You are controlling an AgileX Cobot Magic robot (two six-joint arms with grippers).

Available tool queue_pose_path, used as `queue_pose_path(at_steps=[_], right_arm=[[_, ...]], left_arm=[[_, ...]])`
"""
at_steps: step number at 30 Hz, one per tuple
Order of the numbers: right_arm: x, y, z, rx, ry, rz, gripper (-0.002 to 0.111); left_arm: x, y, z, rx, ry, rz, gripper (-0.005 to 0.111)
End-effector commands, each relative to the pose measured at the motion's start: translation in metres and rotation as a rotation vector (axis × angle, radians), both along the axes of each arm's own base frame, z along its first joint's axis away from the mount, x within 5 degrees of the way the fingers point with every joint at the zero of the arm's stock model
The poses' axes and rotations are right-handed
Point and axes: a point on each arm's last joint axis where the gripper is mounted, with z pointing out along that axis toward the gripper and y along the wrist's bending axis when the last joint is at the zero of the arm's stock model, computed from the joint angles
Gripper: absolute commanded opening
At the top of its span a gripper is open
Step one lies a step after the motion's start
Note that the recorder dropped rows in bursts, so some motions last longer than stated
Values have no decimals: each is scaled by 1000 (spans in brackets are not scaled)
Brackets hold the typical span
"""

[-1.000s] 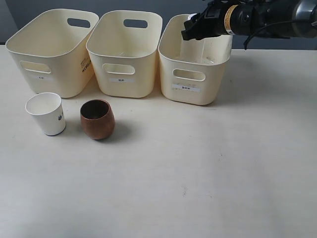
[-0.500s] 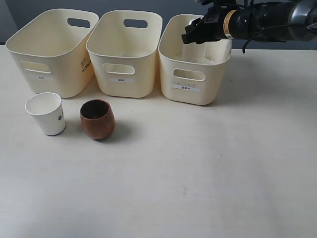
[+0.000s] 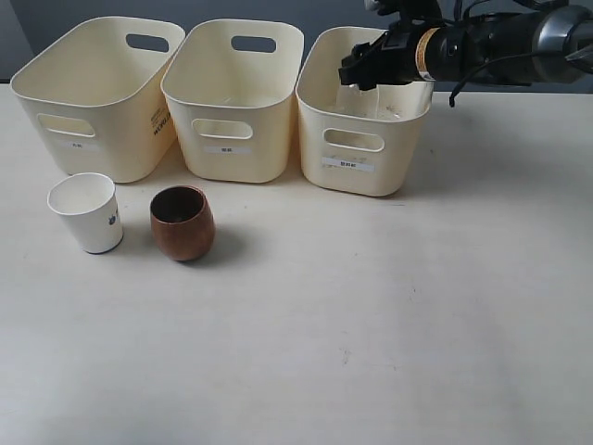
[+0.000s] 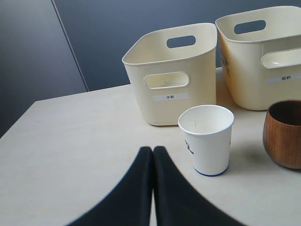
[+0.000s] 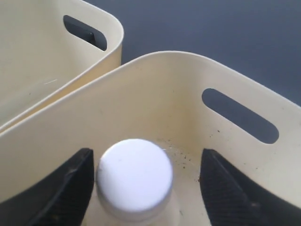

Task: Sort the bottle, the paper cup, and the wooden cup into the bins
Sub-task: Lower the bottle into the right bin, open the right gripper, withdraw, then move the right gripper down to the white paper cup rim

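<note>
The bottle's white cap (image 5: 135, 176) stands inside the right bin (image 3: 363, 139), between the fingers of my right gripper (image 5: 146, 155). That gripper (image 3: 364, 65) is open: one finger sits close beside the cap and the other is well clear of it. The paper cup (image 3: 85, 211) and the wooden cup (image 3: 182, 222) stand side by side on the table in front of the left bin (image 3: 93, 102) and middle bin (image 3: 232, 102). My left gripper (image 4: 153, 150) is shut and empty, well above the table near the paper cup (image 4: 207, 139); the wooden cup (image 4: 284, 134) is beyond it.
The three bins stand in a row along the back of the cream table (image 3: 371, 315). A dark wall (image 4: 94, 42) rises behind them. My right arm (image 3: 500, 42) reaches in over the back right corner.
My right gripper has come down a little into the right bin, and the white cap no longer shows above the rim in the exterior view. The cups have not moved.
</note>
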Motion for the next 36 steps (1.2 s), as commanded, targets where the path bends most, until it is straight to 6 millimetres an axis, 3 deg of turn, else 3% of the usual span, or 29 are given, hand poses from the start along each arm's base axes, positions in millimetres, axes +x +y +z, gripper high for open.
queue_pose_path(at_steps=[1,8,13,21,25,30,36], right_arm=[[-1,2,9,59,-6,26,63],[-13,6,48,131,-43,89,63],[-31,9,80,119,-23,183,63],[-88,26,152,289,-22,511,60],[-117,34,176,334,-11,683,57],[-150,48,190,360,19,902,57],[-174,79,184,367,70,1037,57]], left_arm=[[0,0,2,-3,-4,-1,0],[0,0,2,-3,-4,-1,0],[0,0,2,-3,-4,-1,0],[0,0,2,-3,-4,-1,0],[0,0,2,-3,-4,-1,0],[0,0,2,-3,-4,-1,0],[0,0,2,-3,-4,-1,0]])
